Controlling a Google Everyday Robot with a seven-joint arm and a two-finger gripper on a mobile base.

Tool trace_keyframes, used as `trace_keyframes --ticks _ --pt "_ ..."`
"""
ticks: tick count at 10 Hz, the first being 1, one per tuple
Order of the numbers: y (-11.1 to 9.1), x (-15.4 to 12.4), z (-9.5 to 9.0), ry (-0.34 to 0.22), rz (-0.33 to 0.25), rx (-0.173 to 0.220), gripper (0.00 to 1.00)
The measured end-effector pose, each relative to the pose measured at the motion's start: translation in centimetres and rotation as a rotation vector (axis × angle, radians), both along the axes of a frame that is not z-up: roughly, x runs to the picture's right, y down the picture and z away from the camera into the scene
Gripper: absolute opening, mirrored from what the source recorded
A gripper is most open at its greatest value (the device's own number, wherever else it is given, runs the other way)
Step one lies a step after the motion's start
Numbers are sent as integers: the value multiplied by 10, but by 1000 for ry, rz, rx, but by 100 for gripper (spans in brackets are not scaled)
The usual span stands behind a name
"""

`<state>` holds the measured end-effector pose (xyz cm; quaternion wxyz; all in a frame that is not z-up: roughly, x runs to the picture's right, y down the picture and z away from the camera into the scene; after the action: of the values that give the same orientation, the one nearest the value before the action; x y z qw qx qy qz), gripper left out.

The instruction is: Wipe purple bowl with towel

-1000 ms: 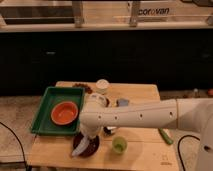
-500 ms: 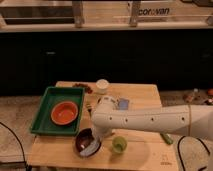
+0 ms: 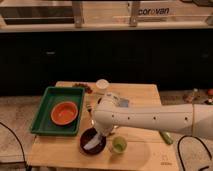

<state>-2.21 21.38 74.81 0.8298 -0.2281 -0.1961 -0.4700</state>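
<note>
The purple bowl (image 3: 92, 143) sits near the front of the wooden table (image 3: 145, 155), just right of the green tray. The pale thing over it is my gripper's fingers. My gripper (image 3: 97, 133) is at the end of the white arm (image 3: 150, 120) that reaches in from the right. Its fingers reach over the bowl and show plainly below the arm's thick wrist. I cannot make out whether it holds the towel.
A green tray (image 3: 46, 120) holding an orange bowl (image 3: 64, 113) stands at the left. A small green cup (image 3: 118, 145) is close to the bowl's right. A white cup (image 3: 102, 85) and a blue-grey item (image 3: 123, 103) are at the back. A green object (image 3: 166, 137) lies at the right.
The arm's wrist has shifted right and back over the bowl. More of the bowl and my gripper's fingers over it now shows.
</note>
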Motion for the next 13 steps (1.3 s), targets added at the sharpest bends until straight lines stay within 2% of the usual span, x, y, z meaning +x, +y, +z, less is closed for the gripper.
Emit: trace_keyframes --ticks 2,6,9,13 --pt "-8 -22 1 -36 -37 21 0" --pt "-9 -58 -8 -113 -115 34 0" --pt "13 -58 -27 -149 -125 -1 0" --pt "36 -42 -34 -142 -105 -47 0"
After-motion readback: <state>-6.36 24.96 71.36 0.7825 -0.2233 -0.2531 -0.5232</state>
